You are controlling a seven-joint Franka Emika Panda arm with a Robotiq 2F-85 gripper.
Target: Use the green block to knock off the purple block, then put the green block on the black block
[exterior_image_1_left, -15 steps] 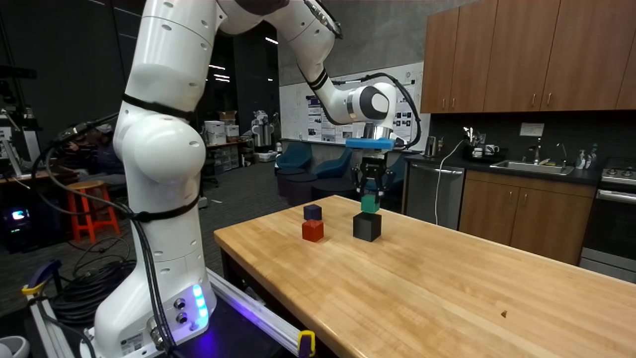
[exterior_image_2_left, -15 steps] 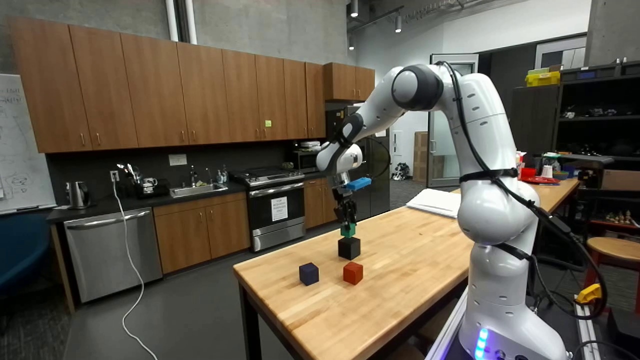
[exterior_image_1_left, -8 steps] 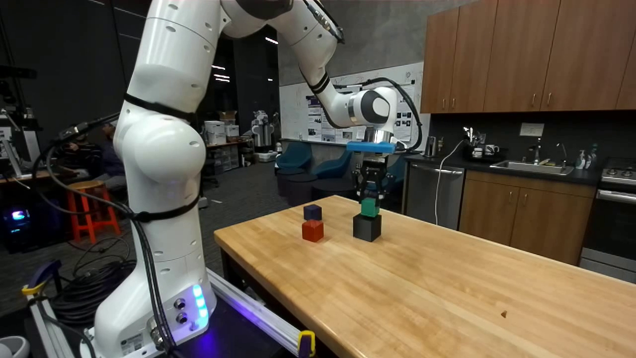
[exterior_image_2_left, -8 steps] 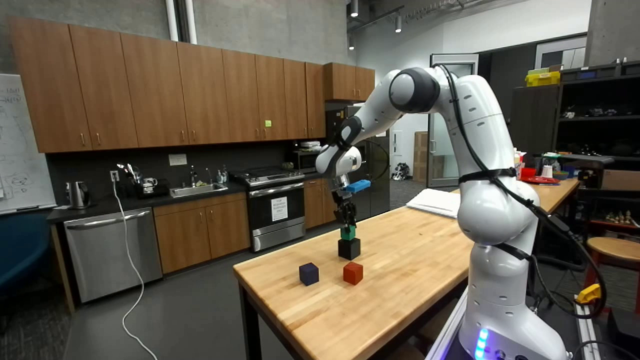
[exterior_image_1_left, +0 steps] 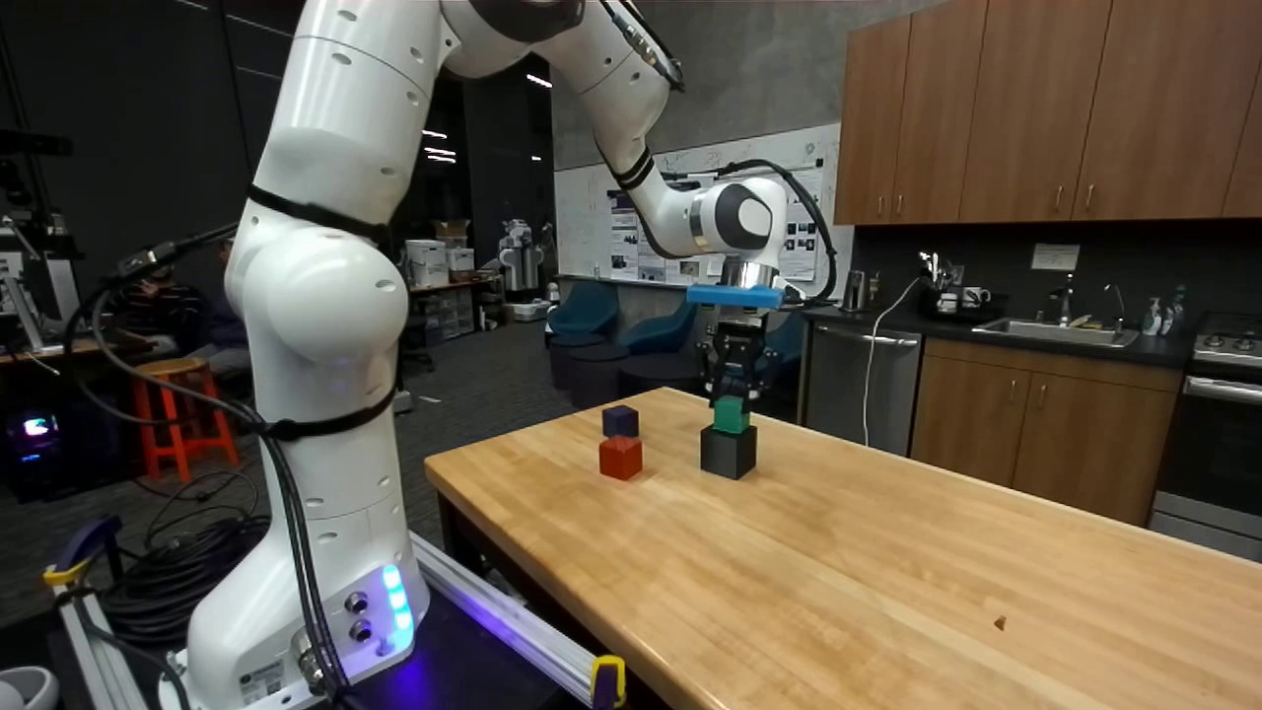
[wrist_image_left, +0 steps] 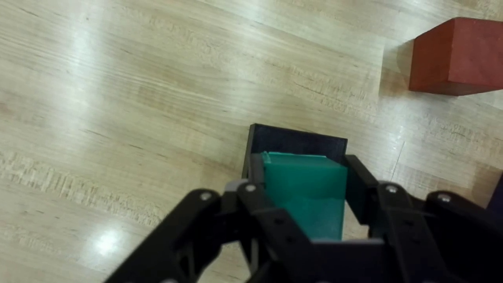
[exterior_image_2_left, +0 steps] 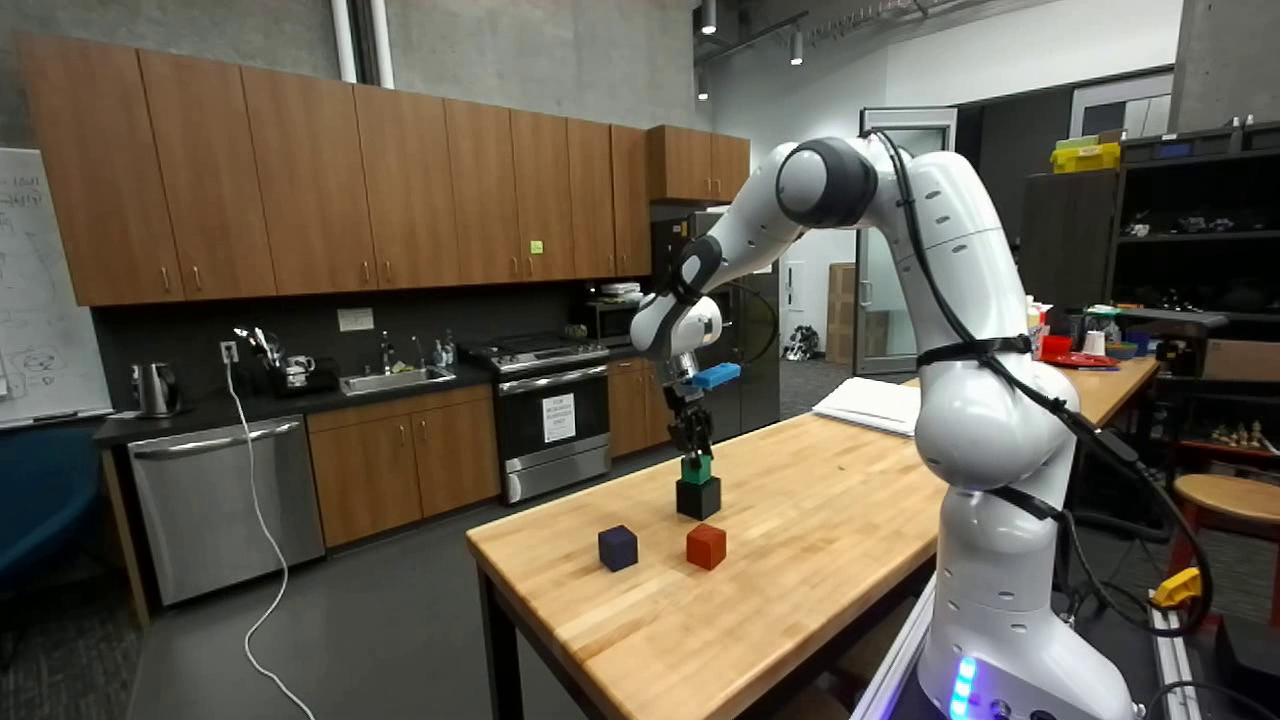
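Light wooden desk carries all the blocks. Black two-fingered mechanical hand points down, fingers against opposite sides of the glossy, plastic-looking teal-green cube, parted only by its width. Matte black cube, biggest block, on the desk right below. Painted-looking red cube and matte dark purple cube, both on the desk, near each other but apart; knock-off looks done. Teal-green cube over the black cube's top, seemingly resting; contact unsure. Risks: releasing with a gap could drop it crooked; one finger sticking on opening could drag it off; pressing lower could shove the black cube.
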